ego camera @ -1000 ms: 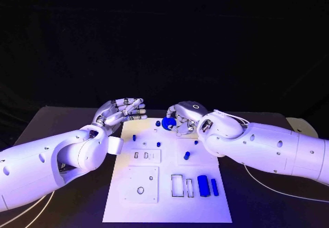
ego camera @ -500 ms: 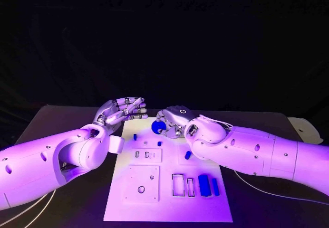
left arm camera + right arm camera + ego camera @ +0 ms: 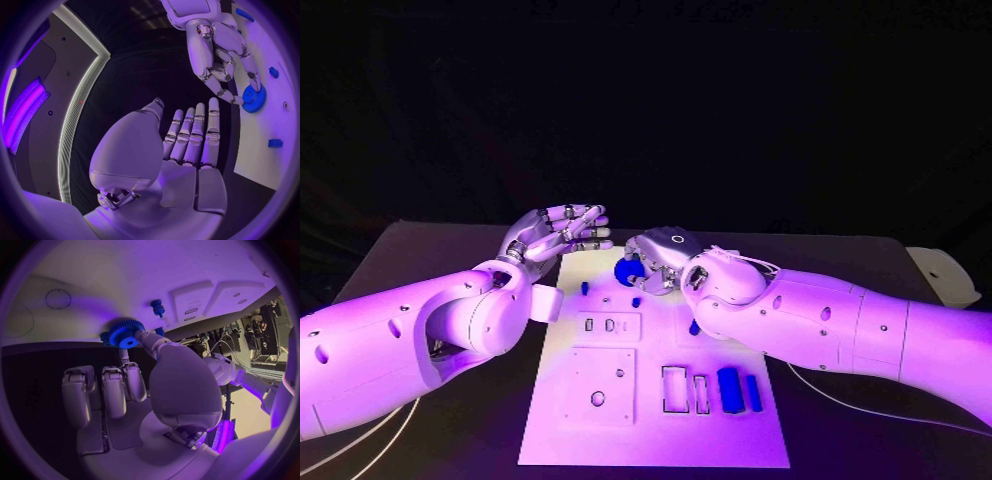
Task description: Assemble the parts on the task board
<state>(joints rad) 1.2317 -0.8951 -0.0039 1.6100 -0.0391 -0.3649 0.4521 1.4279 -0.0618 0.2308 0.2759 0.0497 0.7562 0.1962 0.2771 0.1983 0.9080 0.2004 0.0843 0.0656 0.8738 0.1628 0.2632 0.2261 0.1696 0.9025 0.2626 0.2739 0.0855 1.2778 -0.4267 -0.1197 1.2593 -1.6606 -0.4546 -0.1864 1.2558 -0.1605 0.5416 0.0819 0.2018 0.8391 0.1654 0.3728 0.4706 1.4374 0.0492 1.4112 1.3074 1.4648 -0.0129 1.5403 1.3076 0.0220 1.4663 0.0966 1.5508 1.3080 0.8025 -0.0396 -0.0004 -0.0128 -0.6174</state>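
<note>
We see a blue gear [image 3: 629, 271] pinched in the fingertips of the right hand [image 3: 664, 256], at the far end of the white task board [image 3: 653, 440] on the black tabletop [image 3: 430, 400]. Just beside it the left hand [image 3: 557, 235] hovers with straight fingers, holding nothing.

Right hand [image 3: 661, 262] carried blue gear [image 3: 629, 271] leftward over board's [image 3: 574, 445] far end, closer to left hand [image 3: 557, 236].
</note>
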